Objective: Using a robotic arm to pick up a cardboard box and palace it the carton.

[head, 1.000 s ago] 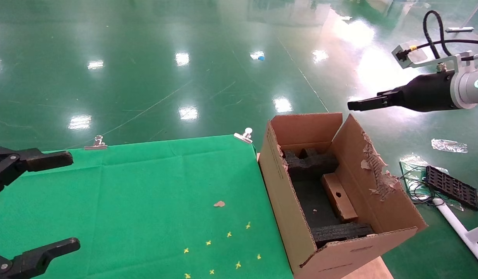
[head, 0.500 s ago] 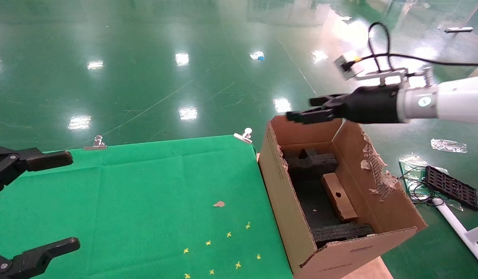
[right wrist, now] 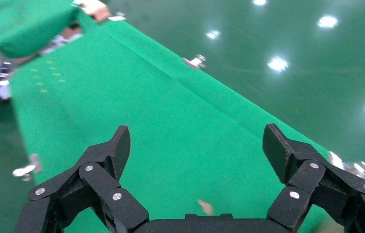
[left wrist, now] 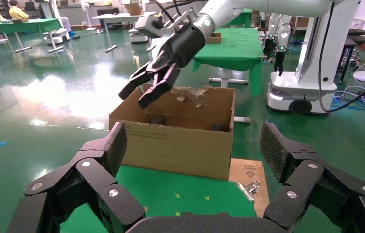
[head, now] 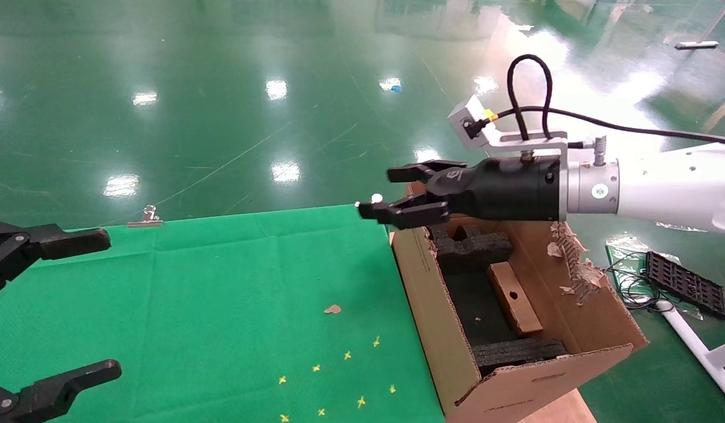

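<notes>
The large tan carton (head: 433, 317) stands at the right end of the green table, flaps up, with black foam inserts (head: 474, 247) inside. The slim reddish-brown cardboard box (head: 515, 296) lies on edge inside it, its round hole showing. My right gripper (head: 379, 192), on the white-tubed robotic arm (head: 662, 188), hovers open and empty above the carton's far left corner, fingers pointing over the table. It also shows in the left wrist view (left wrist: 132, 98) above the carton (left wrist: 180, 145). My left gripper (head: 108, 304) is parked open at the table's left edge.
The green cloth table (head: 221, 294) carries a small brown scrap (head: 332, 309) and yellow marks (head: 339, 376). A binder clip (head: 145, 218) holds its far edge. A black tray (head: 685, 285), wires and a white pipe (head: 697, 346) lie on the floor right of the carton.
My right arm has swung left from beyond the carton's right side to above its far left corner, and its fingers have stayed open. The left gripper and the cardboard box have not moved.
</notes>
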Tool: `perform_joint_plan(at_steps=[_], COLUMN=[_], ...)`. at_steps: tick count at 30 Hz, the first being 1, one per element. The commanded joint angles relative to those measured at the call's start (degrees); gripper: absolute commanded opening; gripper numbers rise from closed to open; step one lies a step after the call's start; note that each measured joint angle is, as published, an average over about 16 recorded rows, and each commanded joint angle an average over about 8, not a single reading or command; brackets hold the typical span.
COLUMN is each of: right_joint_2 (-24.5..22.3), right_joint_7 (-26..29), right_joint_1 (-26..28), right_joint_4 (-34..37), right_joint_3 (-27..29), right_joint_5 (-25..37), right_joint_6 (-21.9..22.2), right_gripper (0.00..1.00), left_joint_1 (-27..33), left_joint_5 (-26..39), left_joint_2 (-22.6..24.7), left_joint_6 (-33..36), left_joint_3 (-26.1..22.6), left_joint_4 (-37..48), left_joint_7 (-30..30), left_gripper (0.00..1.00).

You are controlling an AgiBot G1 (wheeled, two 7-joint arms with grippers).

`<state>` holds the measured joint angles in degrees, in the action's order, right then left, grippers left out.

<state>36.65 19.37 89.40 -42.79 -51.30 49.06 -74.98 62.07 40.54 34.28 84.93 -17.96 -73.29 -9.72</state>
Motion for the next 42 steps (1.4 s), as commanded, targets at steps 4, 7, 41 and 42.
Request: perform_joint_plan(at_steps=[4,7,41,42], right_joint_2=[-0.28,-0.45,-1.73,-1.73], right_joint_7=[-1.49,-2.38,-8.86,-8.84], right_joint_1=[-4.82,-7.70,-28.93,-28.84], right_joint_4=[-5.33,-8.51,-31.96,-31.85], right_joint_3=[6.11,9.76,36.72,36.60], right_joint_5=[-1.25,-1.99,-7.65,-7.63], right_joint_6=[-1.85,-2.96,-11.15,-11.11], right_gripper=[1.00,1.00,1.00,1.00], left_joint_1=[0.00,0.00,0.00,0.00], left_joint_5=[-0.01,-0.01,-0.05,-0.05], left_joint_2=[0.00,-0.01,-0.04,-0.04], left_joint_6=[0.00,-0.01,-0.05,-0.05], left_joint_3=[-0.01,-0.02,-0.07,-0.07], left_joint_4=[0.00,0.00,0.02,0.02], left_joint_7=[0.01,0.01,0.04,0.04], left_gripper=[1.00,1.00,1.00,1.00])
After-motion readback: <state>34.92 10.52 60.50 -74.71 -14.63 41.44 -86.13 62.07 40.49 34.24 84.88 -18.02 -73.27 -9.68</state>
